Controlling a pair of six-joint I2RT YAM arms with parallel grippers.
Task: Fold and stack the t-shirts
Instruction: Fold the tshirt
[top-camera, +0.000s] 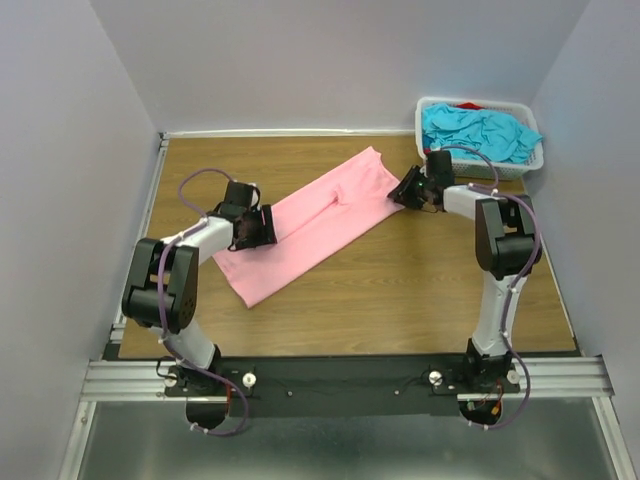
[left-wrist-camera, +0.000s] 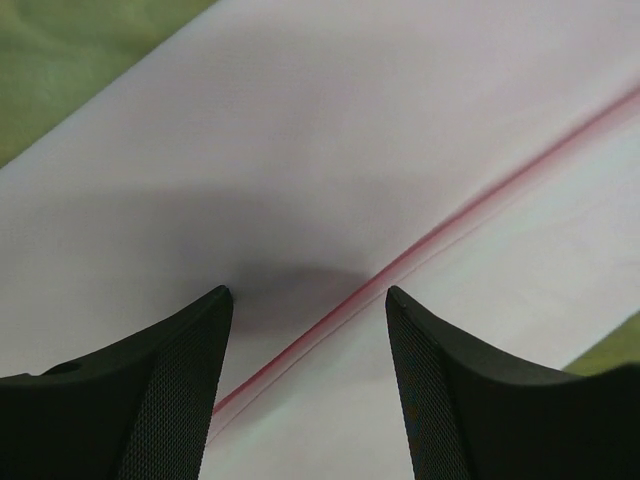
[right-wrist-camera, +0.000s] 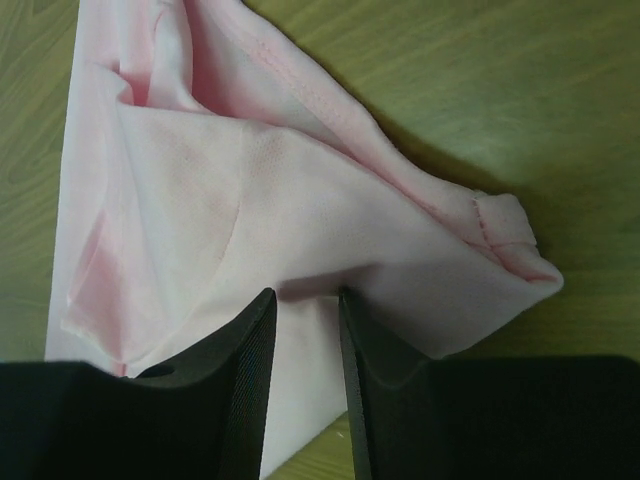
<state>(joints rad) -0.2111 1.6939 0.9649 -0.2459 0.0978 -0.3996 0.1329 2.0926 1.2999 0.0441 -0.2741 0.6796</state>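
Note:
A light pink t-shirt (top-camera: 310, 225) lies folded into a long strip, running diagonally across the wooden table. My left gripper (top-camera: 262, 228) is open and hovers low over its lower-left part. In the left wrist view the jaws (left-wrist-camera: 308, 295) stand wide apart, straddling a fold edge of the pink cloth (left-wrist-camera: 300, 150). My right gripper (top-camera: 408, 190) is at the strip's upper-right corner. In the right wrist view it (right-wrist-camera: 305, 295) is slightly open, over a raised fold of the pink shirt (right-wrist-camera: 200, 200). Turquoise t-shirts (top-camera: 480, 130) and a bit of red cloth (top-camera: 468, 105) lie in the basket.
A white slotted basket (top-camera: 430, 105) stands at the back right corner of the table, just behind my right gripper. Walls enclose the table on the left, back and right. Bare wood (top-camera: 420, 290) shows in front of the shirt.

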